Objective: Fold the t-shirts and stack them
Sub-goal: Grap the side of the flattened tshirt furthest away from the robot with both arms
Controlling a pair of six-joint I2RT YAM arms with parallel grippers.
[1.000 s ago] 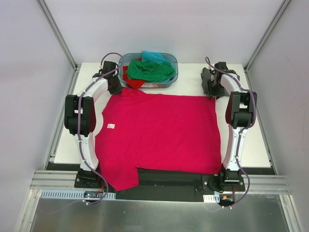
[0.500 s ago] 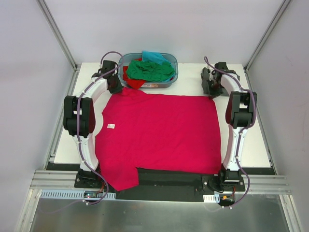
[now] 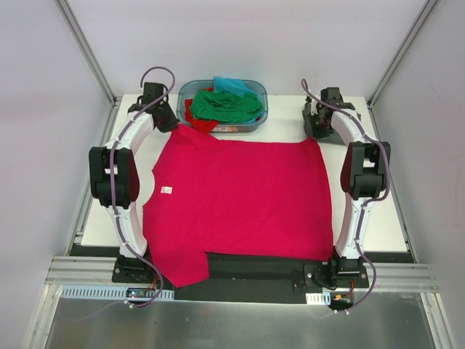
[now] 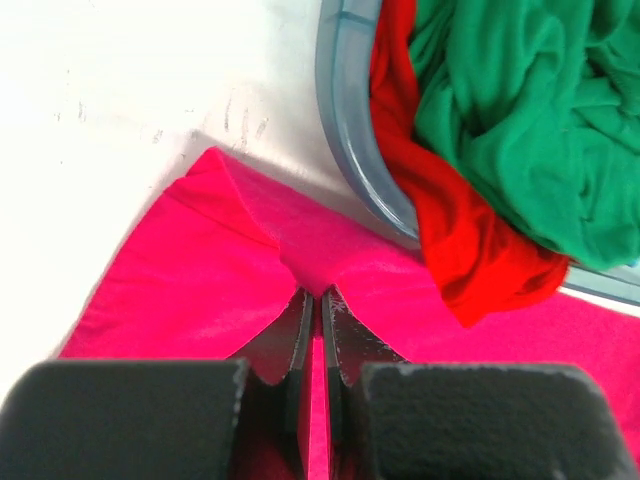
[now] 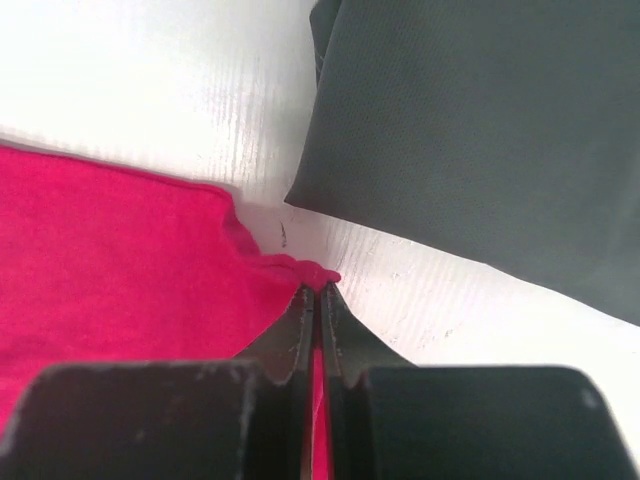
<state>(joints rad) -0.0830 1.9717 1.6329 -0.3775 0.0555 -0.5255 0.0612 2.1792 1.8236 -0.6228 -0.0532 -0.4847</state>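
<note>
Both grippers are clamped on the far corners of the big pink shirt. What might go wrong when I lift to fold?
The right gripper pinches only the very tip of the large crimson-pink cloth t-shirt, so that corner may slip free. The red cloth t-shirt drapes over the rim of the blue-grey plastic basket onto pink cloth beside the left gripper; lifting could drag it out.

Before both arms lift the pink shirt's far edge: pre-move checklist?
1. Left gripper shut on pink t-shirt, far-left corner: ok.
2. Right gripper shut on far-right corner: ok.
3. Shirt body flat: ok.
4. Red shirt clear of it: cannot tell; it hangs over the basket rim beside the left grip.
5. Dark grey shirt clear: ok.
6. All on table: not ok, near-left sleeve overhangs.
</note>
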